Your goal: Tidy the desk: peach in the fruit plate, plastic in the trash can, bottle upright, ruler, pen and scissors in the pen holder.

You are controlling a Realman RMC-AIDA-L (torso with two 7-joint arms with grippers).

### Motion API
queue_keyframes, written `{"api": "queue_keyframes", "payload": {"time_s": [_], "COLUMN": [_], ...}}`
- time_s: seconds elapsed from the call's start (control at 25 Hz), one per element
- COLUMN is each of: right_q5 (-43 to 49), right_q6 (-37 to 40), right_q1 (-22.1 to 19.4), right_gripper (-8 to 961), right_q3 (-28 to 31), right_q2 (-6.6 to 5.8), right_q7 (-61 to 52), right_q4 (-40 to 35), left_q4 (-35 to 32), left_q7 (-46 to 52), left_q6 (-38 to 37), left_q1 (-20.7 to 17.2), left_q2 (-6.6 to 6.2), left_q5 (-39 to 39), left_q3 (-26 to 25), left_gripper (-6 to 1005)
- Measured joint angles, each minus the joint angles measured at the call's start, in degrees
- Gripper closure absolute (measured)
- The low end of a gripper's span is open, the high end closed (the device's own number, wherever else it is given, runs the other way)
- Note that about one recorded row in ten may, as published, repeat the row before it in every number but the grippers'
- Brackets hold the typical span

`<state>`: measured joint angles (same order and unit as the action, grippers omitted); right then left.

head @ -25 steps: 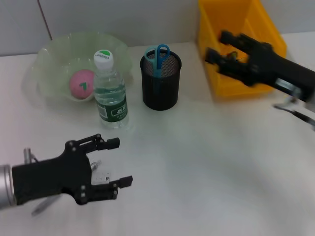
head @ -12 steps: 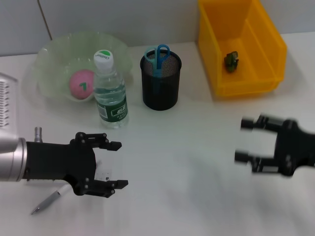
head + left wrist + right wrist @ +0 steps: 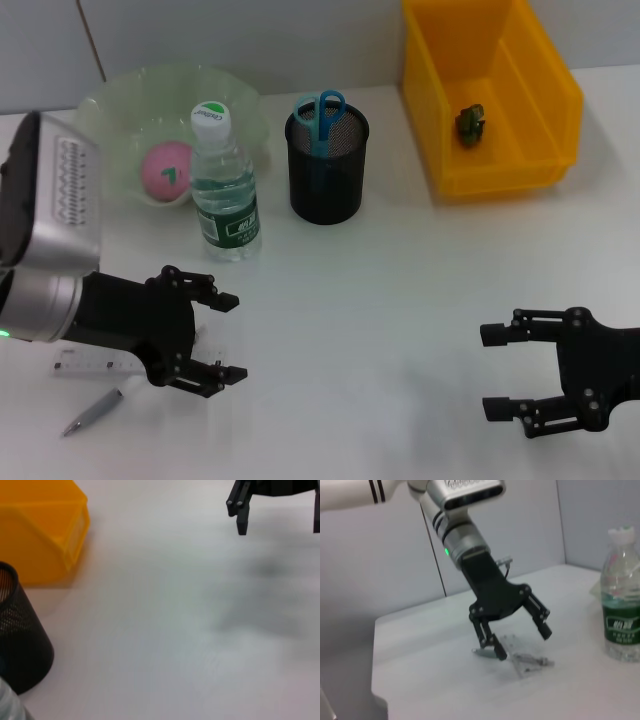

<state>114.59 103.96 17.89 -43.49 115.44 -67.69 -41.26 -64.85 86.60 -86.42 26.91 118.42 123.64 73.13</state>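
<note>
So your right gripper (image 3: 505, 371) just pulled back from the yellow bin (image 3: 540, 170) to 5 o'clock, jaws wide and empty. The plastic (image 3: 471, 122) sits inside now, so that's sorted. Left gripper (image 3: 226, 338), also wide, hovers over the ruler (image 3: 85, 367) and pen (image 3: 92, 412) at 8 o'clock. Peach (image 3: 165, 169) is in the plate (image 3: 120, 105), scissors (image 3: 321, 118) in the holder (image 3: 327, 190), bottle (image 3: 226, 190) upright.
</note>
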Motion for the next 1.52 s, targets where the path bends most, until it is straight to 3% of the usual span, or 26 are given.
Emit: {"api": "queue_keyframes", "payload": {"time_s": [0.32,0.44,0.88,1.52], "right_q5": [1.33,1.36,2.11,2.8], "right_q6": [-0.52,-0.52,-0.47,-0.49], "right_q1": [0.37,0.07,-0.11,0.38], "right_gripper": [144,144,144,143], "right_q3": [-0.14,-0.39,-0.46,-0.45], "right_q2": [0.62,1.07,2.15,2.61], "right_q7": [0.0,0.04,0.0,-0.31], "right_q4": [0.41,0.49,0.48,0.52], "left_q4": [1.05,5.01,7.21,8.66], "left_q7": [1.93,2.52,2.58,2.61], "left_q6": [0.1,0.18,4.12,4.43], "left_q1": [2.14,4.51,4.76,5.42], "left_q2": [0.13,0.18,0.14,0.14], "left_q5": [3.79,6.71,8.76,10.31], "left_q3": [0.9,1.1,1.1,1.13], "left_gripper": [188,189,190,192]}}
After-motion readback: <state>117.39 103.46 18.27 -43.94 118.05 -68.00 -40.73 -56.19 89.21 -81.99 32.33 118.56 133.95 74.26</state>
